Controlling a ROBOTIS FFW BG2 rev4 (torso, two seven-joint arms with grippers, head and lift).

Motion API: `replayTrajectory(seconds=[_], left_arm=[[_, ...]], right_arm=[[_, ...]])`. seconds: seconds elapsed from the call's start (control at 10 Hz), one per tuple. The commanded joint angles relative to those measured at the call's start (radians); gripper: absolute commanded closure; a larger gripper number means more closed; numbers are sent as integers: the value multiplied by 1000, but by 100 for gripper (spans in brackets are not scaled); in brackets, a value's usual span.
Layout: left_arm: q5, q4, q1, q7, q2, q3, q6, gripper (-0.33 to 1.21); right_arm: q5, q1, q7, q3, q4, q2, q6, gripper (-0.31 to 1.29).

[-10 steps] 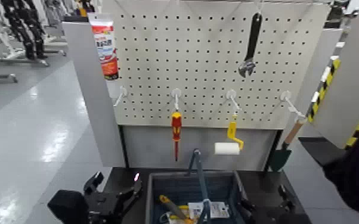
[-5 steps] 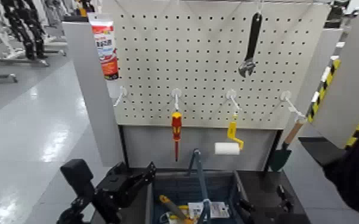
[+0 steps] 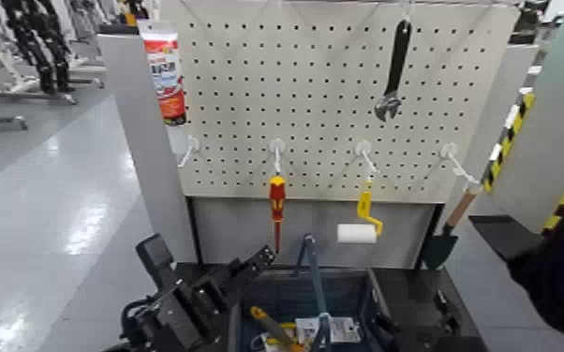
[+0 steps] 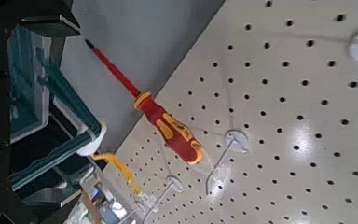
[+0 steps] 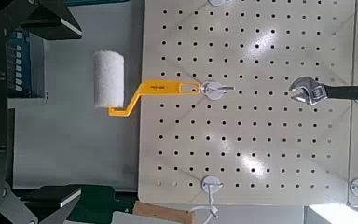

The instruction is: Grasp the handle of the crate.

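The crate (image 3: 290, 292) is a dark blue-grey slatted basket on the black table at the bottom centre of the head view. Its thin handle (image 3: 312, 271) stands upright over the middle. My left gripper (image 3: 244, 270) is open and raised just left of the crate, fingers pointing up and right toward the handle, not touching it. The left wrist view shows the crate (image 4: 37, 140) between its open fingers. My right gripper (image 3: 415, 325) rests low at the crate's right side; the right wrist view (image 5: 37, 112) shows it open and empty.
A pegboard behind the crate carries a red-and-yellow screwdriver (image 3: 276, 201), a paint roller (image 3: 358, 232), a wrench (image 3: 393, 70) and a trowel (image 3: 445, 239). A yellow-handled tool (image 3: 272, 326) and a white packet (image 3: 337, 328) lie in the crate. A person's dark sleeve (image 3: 562, 271) is at the right.
My left arm has lifted from the table and swung right, bringing its gripper up beside the crate's left wall. The right arm, crate and handle have not moved.
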Motion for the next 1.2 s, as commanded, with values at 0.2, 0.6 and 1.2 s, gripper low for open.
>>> replayTrajectory(seconds=[0.2,0.6,1.2], left_arm=[[274,133,-103,-20,3,-67,127,10],[478,302,-237,-62,2,-159,231,10],[719,464,-360,-25,3,-243,412,12]], right_arm=[[-3,-2,0,3,3,1,-4,13],[-8,-8,0,8,10,0,-5,13],[-14,-15,0,14,17,1,-16,13]])
